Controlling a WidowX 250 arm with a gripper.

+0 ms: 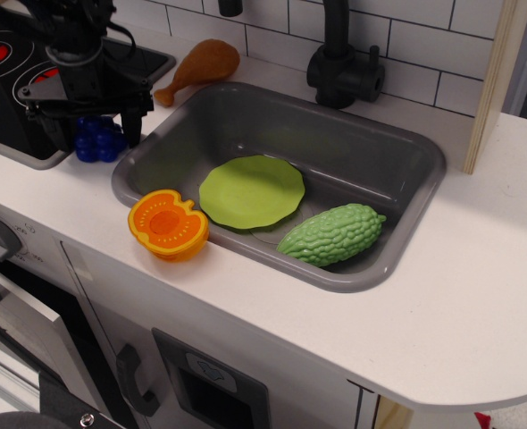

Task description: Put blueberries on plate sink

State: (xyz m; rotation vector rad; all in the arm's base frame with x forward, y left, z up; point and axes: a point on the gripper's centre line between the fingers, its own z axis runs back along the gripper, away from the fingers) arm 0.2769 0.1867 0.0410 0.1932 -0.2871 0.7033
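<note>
The dark-blue blueberries (96, 139) lie on the white counter between the black stovetop and the grey sink (406, 152). My black gripper (96, 125) has come down over them, open, with one finger on each side of the cluster; its body hides the top of the berries. I cannot tell whether the fingers touch them. The light-green plate (251, 191) lies flat on the sink's floor, toward the front left, with nothing on it.
A bumpy green gourd (331, 234) lies in the sink to the right of the plate. An orange half-fruit (167, 224) sits on the sink's front-left rim. A brown drumstick (199, 68), a black faucet (339, 63) and the stovetop (13, 98) stand behind.
</note>
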